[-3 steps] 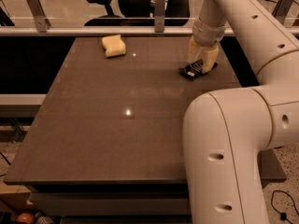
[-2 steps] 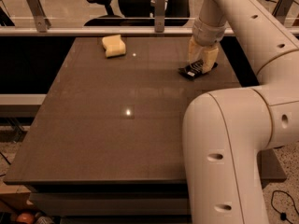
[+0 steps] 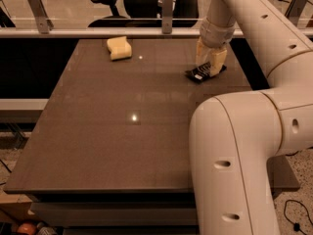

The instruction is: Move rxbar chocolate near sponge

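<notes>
The rxbar chocolate (image 3: 199,74), a flat black wrapper with white lettering, lies on the dark table (image 3: 122,131) at the far right. My gripper (image 3: 211,67) is down right over it, and the bar's left end sticks out from under it. The sponge (image 3: 120,48), a pale yellow soft block, sits at the far side of the table, left of centre, well apart from the bar and gripper.
My white arm (image 3: 239,151) fills the right foreground and hides the table's right front part. A metal rail with posts (image 3: 167,13) runs behind the far edge, with office chairs (image 3: 110,4) beyond it. The floor shows below on both sides.
</notes>
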